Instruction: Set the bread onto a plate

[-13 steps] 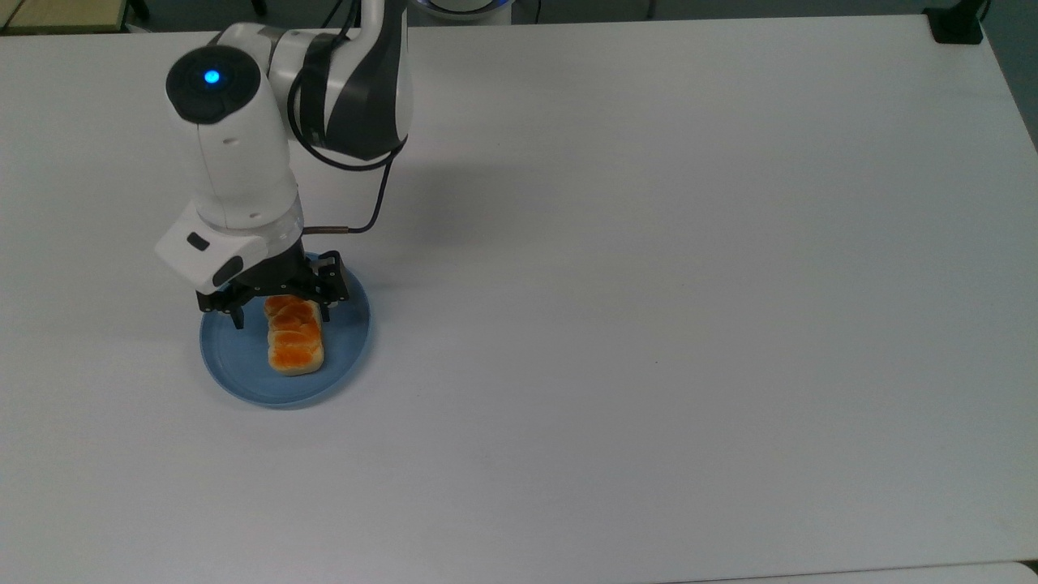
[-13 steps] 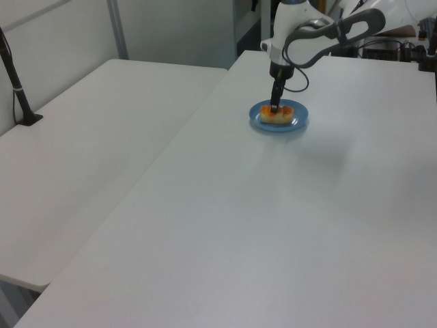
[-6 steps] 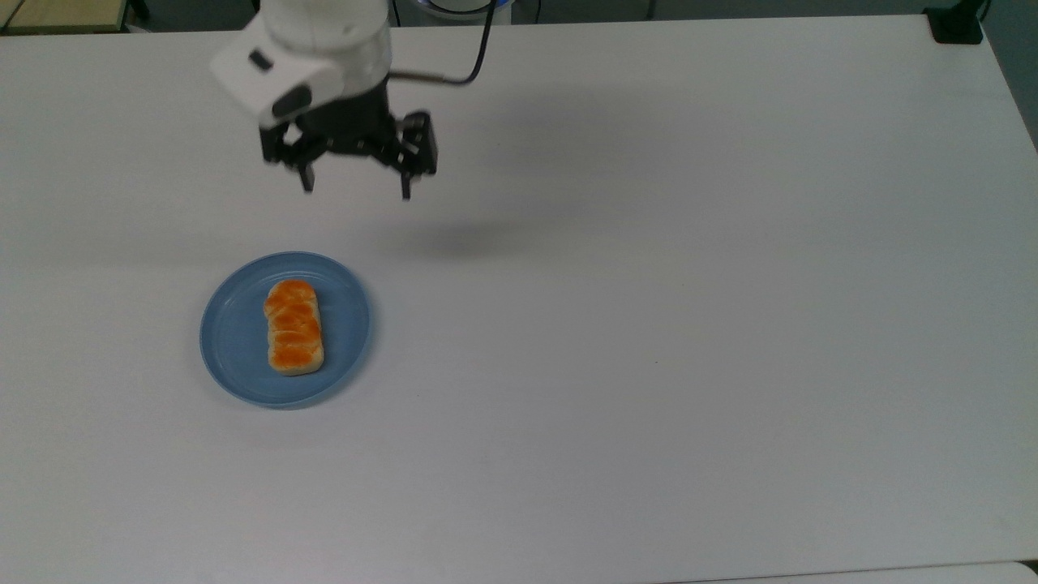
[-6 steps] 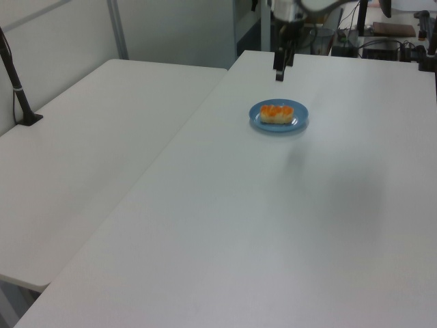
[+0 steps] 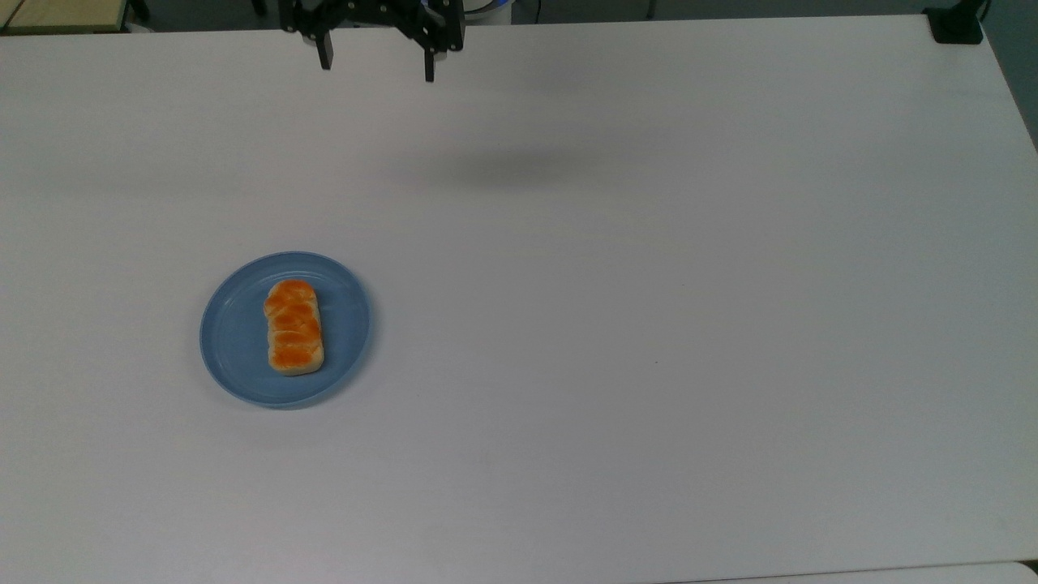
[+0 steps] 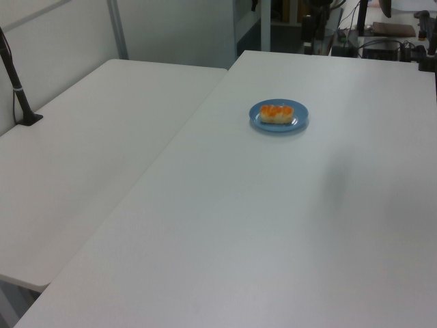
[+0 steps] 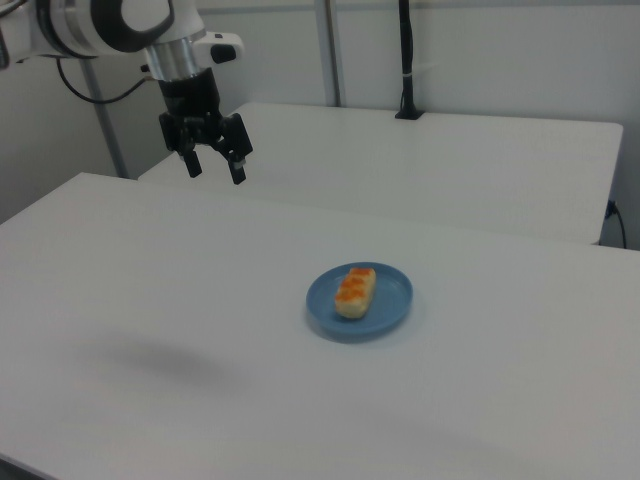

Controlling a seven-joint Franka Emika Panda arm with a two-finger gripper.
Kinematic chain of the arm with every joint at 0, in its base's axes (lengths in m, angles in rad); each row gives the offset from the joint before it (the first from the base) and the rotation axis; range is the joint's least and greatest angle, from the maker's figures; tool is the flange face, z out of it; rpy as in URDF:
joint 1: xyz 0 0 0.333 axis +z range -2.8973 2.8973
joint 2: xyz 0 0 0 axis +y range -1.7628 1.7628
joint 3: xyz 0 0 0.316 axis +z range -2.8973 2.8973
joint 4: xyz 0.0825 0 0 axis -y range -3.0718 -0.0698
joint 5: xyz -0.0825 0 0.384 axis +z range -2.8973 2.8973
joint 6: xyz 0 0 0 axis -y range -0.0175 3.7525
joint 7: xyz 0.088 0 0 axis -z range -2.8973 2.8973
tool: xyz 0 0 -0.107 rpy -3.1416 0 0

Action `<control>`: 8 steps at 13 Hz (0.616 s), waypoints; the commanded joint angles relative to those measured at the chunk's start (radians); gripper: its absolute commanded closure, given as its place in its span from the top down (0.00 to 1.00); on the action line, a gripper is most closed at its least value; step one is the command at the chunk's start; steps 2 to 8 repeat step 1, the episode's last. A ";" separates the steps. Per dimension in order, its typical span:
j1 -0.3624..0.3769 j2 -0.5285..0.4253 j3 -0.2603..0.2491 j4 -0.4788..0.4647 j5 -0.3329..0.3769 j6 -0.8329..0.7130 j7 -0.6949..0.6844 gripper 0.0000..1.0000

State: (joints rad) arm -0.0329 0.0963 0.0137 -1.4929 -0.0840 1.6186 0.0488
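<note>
Gripper (image 5: 377, 58) has risen clear & pulled back to the bench's far edge, fingers spread w/ nothing held; bread (image 5: 294, 327) lies flat inside the plate (image 5: 235, 357) near the top view's left edge, so just retreat, don't re-touch.

Lab; bare white tables (image 6: 205, 225)

The gripper (image 5: 377, 65) (image 7: 215, 171) hangs at the top view's 12 o'clock edge, fingers (image 7: 238, 175) spread, pointing down, holding nothing.
</note>
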 commanded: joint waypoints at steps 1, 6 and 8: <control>0.007 -0.079 -0.012 -0.070 0.010 -0.026 0.016 1.00; 0.007 -0.079 -0.012 -0.070 0.010 -0.026 0.016 1.00; 0.007 -0.079 -0.012 -0.070 0.010 -0.026 0.016 1.00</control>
